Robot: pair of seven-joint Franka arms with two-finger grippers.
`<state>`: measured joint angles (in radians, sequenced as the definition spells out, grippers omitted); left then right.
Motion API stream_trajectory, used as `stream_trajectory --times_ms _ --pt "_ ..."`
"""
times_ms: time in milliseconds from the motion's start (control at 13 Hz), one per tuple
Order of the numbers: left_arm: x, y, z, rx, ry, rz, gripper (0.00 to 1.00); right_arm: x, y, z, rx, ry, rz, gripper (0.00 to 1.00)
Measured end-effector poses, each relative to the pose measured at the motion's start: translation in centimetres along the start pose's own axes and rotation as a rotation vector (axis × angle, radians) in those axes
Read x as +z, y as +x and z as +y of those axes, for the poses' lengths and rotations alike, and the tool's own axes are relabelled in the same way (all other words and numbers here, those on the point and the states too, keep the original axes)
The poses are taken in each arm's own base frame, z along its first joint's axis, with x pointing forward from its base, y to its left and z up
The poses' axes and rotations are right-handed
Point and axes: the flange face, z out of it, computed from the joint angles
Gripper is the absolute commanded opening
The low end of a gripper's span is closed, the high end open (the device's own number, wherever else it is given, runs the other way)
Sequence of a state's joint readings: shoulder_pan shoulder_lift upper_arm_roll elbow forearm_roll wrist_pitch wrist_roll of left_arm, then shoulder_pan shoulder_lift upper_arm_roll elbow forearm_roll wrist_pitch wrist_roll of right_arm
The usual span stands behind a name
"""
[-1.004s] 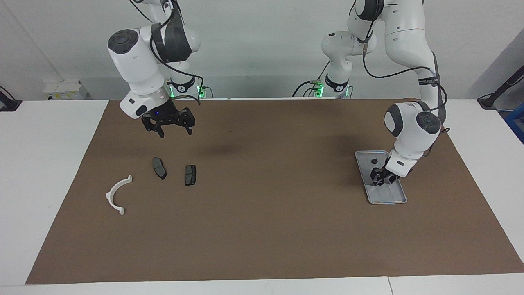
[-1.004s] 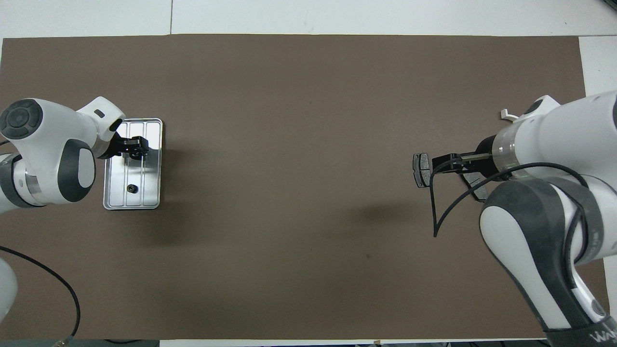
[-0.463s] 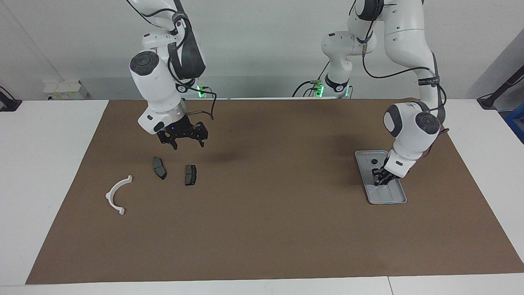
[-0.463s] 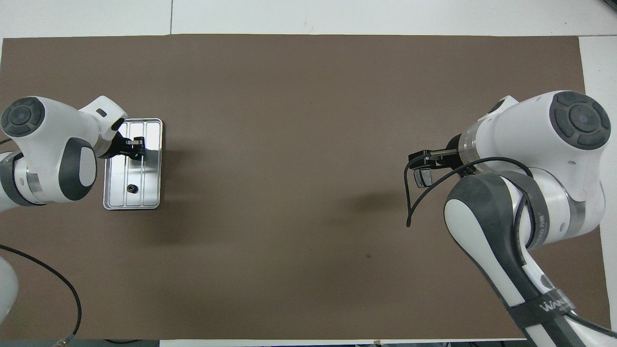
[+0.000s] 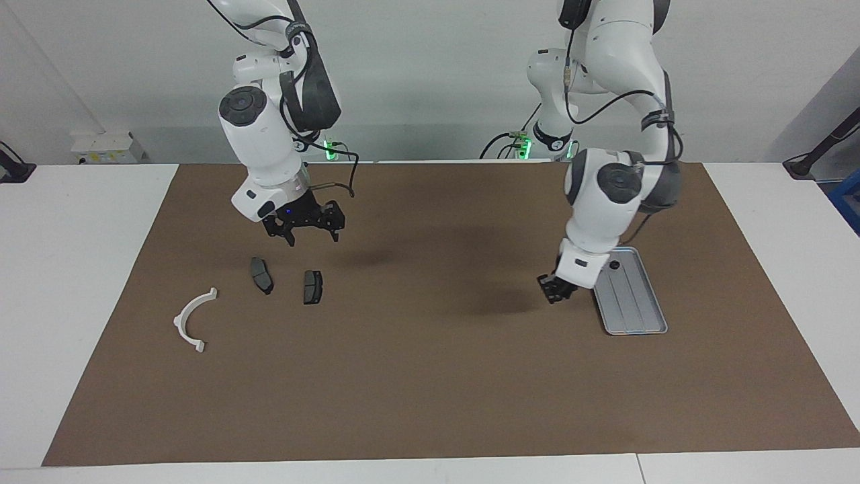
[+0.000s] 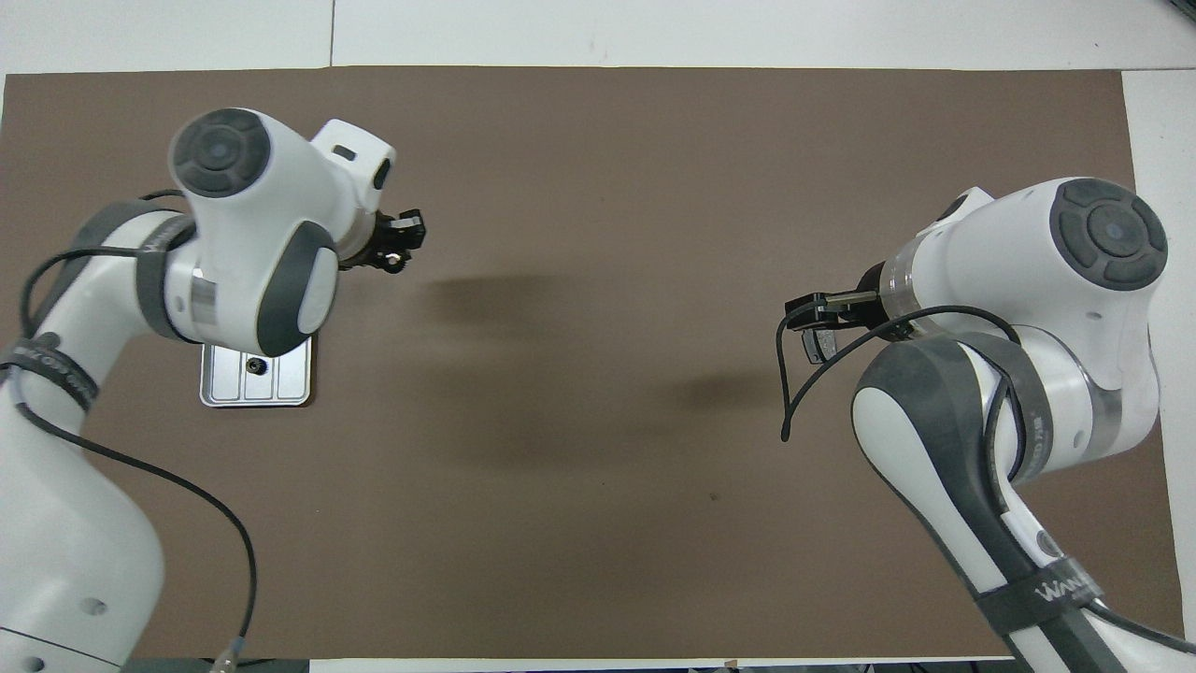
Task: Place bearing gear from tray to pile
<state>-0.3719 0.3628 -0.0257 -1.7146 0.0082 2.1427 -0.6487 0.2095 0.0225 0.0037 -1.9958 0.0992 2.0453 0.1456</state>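
Note:
The silver-grey tray lies toward the left arm's end of the mat; the left arm covers most of it in the overhead view. One small dark gear lies in its end nearest the robots and shows in the overhead view too. My left gripper hangs over the mat beside the tray, shut on a small dark bearing gear; it also shows in the overhead view. The pile is two dark brake pads and a white half-ring bracket. My right gripper hangs open above the pads.
A brown mat covers the table between the tray and the pile. White table top borders it at both ends. The right arm hides most of the pile in the overhead view.
My left gripper closed in the tray, rose out of it and moved over the mat toward the pile. My right gripper shifted toward the table's middle and lower over the pads.

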Motion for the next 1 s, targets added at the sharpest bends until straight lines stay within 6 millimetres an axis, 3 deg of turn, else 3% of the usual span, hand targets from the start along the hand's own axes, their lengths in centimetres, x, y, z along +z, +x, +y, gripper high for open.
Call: stream_trajectory --times_ms 77,232,386,540,618,695,772,1004 --pt "0.5 -2.3 3.2 -0.015 -0.006 0.000 0.13 0.0 0.1 0.2 0.003 0.000 0.001 1.00" --pt "2.2 -5.6 7.5 -0.029 -0.021 0.007 0.17 -0.1 0.2 0.8 0.003 0.000 0.004 1.00" --pt "5.2 -8.0 9.7 -0.015 -0.022 0.001 0.21 -0.2 0.4 1.5 0.004 0.000 0.005 1.00" --pt "7.8 -9.5 9.9 -0.003 -0.017 -0.005 0.24 -0.1 0.4 1.6 0.005 0.000 0.005 1.00" --pt "8.7 -10.0 9.6 -0.001 -0.015 -0.006 0.36 -0.1 0.4 1.5 0.004 0.000 0.005 1.00" --pt "8.6 -10.1 9.4 -0.002 -0.019 -0.002 0.78 -0.1 0.4 1.5 0.004 0.000 0.005 1.00" --pt "8.6 -10.1 9.4 -0.004 -0.021 0.000 1.00 -0.1 0.4 1.5 0.004 0.000 0.005 1.00" --pt "8.4 -9.7 9.2 -0.022 -0.020 0.003 1.00 -0.1 0.4 1.5 0.004 0.000 0.005 1.00"
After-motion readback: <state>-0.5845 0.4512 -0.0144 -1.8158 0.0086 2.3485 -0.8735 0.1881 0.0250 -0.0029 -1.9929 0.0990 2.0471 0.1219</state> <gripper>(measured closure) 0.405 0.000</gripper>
